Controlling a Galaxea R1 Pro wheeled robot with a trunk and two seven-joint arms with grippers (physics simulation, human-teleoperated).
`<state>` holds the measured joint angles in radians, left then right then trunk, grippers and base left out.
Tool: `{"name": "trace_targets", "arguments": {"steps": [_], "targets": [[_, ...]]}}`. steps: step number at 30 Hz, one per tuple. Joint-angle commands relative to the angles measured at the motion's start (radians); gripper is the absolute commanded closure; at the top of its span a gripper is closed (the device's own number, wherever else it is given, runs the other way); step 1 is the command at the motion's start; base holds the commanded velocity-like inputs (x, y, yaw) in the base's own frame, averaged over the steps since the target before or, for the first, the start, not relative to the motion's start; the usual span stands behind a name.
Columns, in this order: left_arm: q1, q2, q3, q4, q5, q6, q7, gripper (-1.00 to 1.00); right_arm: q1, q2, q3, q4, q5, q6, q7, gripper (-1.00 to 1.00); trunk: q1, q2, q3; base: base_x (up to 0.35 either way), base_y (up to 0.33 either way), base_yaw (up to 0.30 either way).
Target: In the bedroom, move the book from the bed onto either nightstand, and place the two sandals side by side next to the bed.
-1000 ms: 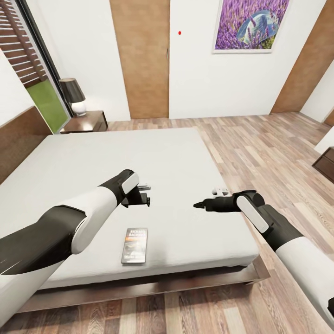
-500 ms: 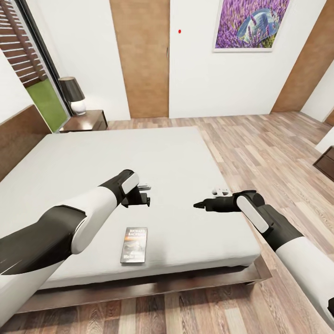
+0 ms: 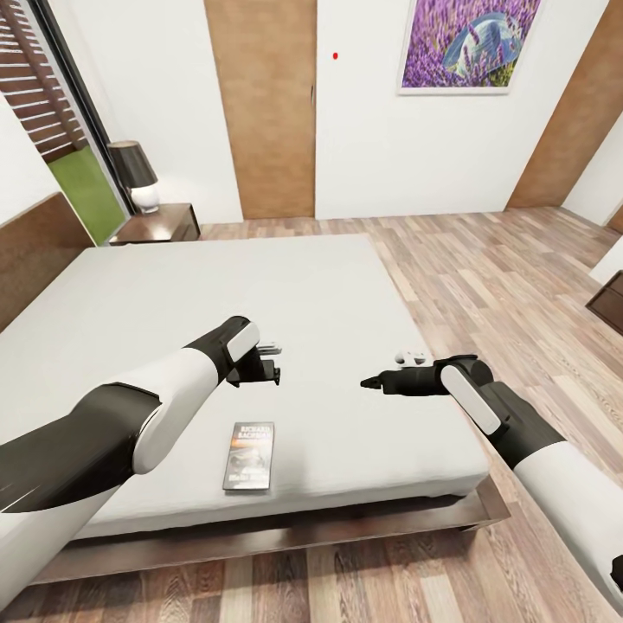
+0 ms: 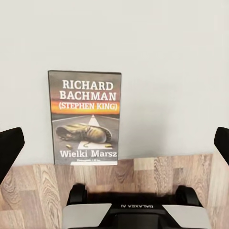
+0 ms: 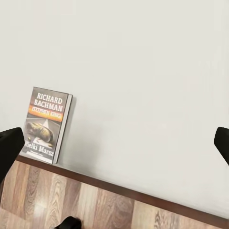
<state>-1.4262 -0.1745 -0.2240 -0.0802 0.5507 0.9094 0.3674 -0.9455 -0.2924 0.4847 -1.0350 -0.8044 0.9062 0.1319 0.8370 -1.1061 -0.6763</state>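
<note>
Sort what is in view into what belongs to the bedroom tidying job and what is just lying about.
Belongs to the job:
- book, flat on the mattress near the foot edge
- bed
- nightstand by the window
- left hand, open, above the mattress
- right hand, open

Just there:
- lamp on the nightstand
- lavender picture on the wall

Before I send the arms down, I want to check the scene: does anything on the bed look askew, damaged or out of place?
Only the book: it lies flat, cover up, close to the near edge of the bed, where the task does not want it. It looks undamaged. Both the left pincer and right pincer hang open above the mattress, empty.
</note>
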Motion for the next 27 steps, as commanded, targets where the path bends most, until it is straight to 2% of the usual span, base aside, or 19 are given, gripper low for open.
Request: {"name": "trace_targets", "arguments": {"steps": [1,7,27], "targets": [[0.000,0.000,-0.006,-0.002,0.011,0.004,0.007,-1.00,-0.001,-0.001,0.002,0.000,0.011,0.001,0.009,-1.00,0.004,-0.008,-0.004,0.000,0.000,0.000],[-0.001,0.000,-0.005,-0.004,0.012,0.004,0.007,-1.00,-0.001,-0.001,0.003,0.000,0.012,0.000,0.009,-1.00,0.004,-0.008,-0.004,0.000,0.000,0.000],[0.000,0.000,-0.005,-0.004,0.012,0.004,0.006,-1.00,-0.001,0.002,0.003,0.000,0.015,0.002,0.006,-1.00,0.004,-0.008,-0.036,0.000,0.000,0.000]]}}
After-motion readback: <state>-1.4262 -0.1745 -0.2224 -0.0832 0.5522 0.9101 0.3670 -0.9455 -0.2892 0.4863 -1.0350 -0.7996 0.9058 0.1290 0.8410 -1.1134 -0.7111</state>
